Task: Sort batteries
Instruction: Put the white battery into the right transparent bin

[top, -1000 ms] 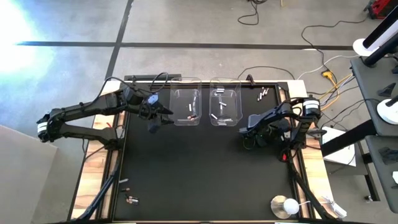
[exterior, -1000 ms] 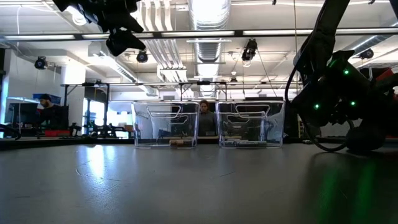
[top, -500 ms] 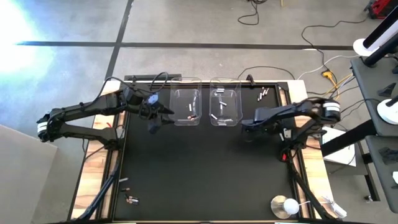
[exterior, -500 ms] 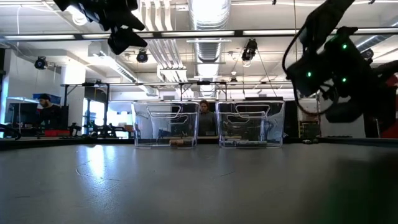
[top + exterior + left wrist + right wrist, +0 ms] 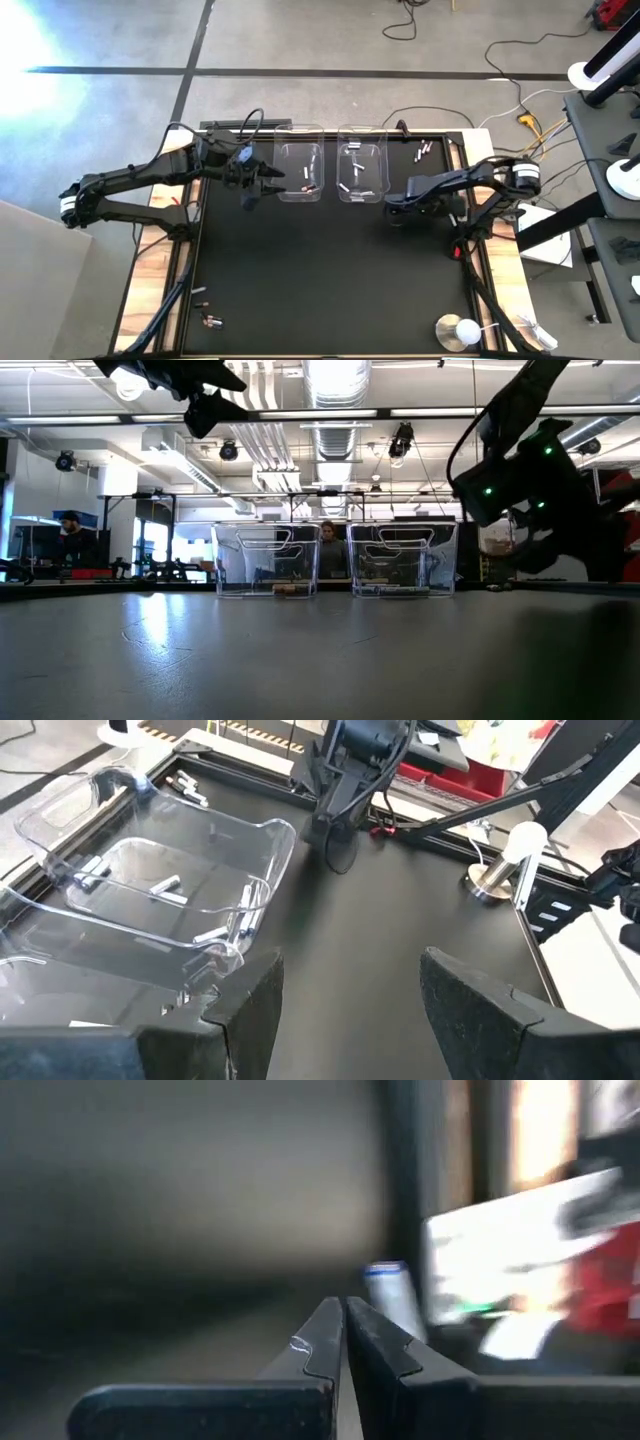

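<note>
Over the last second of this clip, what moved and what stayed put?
The right arm lifted from low over the table near the right bin; its right claw, shut and empty, now sits just beside that bin. The left claw, open, edged slightly toward the left bin. Bins and batteries stayed put.

grey concrete floor (image 5: 300, 40), ceiling lights (image 5: 335, 380)

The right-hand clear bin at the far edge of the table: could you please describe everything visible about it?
The right-hand clear bin is a rectangular, transparent plastic tub with rounded corners and a flared rim, standing upright on the black table beside a matching left bin. Several small silver-white batteries lie loose on its floor. Neither gripper touches it.
</note>
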Tool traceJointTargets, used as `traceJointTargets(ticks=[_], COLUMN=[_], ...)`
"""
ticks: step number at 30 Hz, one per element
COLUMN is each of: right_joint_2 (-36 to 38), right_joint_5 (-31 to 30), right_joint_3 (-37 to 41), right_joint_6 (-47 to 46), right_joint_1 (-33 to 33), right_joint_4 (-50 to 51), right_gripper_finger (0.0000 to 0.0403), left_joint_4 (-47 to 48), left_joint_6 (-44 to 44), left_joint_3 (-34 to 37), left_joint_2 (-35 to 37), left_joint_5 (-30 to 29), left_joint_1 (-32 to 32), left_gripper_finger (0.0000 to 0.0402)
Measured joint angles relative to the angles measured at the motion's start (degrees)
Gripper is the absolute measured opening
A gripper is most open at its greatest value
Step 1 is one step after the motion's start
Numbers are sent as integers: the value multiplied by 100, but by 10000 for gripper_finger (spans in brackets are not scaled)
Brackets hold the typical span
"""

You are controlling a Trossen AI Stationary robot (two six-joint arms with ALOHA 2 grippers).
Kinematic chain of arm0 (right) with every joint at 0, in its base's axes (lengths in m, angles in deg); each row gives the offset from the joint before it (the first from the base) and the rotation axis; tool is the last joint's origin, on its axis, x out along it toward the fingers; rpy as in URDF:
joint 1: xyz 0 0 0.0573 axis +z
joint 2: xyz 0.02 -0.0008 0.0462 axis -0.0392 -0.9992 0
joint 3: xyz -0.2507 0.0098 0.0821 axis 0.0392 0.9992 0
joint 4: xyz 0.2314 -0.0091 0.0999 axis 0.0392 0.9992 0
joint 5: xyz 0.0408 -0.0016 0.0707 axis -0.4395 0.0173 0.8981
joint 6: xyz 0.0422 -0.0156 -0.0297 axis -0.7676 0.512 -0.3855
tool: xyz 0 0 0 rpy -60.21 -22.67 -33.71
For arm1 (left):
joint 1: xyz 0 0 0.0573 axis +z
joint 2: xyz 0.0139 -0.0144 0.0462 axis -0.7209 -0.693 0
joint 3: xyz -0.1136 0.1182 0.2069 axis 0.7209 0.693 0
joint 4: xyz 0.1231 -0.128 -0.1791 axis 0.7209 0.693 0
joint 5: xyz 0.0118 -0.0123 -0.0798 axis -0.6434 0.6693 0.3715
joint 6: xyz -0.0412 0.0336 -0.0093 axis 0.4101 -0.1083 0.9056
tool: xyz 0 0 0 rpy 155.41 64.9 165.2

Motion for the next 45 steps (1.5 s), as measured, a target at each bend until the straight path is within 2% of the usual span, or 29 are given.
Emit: traceJointTargets(ticks=[5, 7, 12, 14, 20, 31, 39, 45], right_joint_2=[-136, -75, 194, 222, -113, -1208, -1183, -1268], right_joint_5=[27, -32, -55, 41, 40, -22, -626, -758], right_joint_3=[-3, -28, -32, 30, 115, 131, 101, 120], right_joint_6=[-1003, -1355, -3675, -4146, -4376, -4570, -4967, -5575], right_joint_1=[34, 156, 913, 1163, 1395, 1320, 1320, 1296], right_joint_4=[-615, -431, 458, 508, 503, 513, 466, 552], right_gripper_finger=[12, 12, 13, 13, 13, 13, 13, 13], left_joint_4=[19, 18, 19, 0, -1, 0, -14, -117], left_joint_6=[168, 208, 305, 297, 148, 194, 252, 462], left_joint_3=[0, 0, 0, 0, 0, 0, 0, 0], left_joint_2=[0, 0, 0, 0, 0, -4, -4, -6], left_joint_5=[8, 105, 168, 168, 160, 153, 153, 151], left_joint_1=[-2, -4, -79, -118, -138, -136, -136, -136], left_gripper_finger=[213, 213, 213, 213, 213, 213, 213, 213])
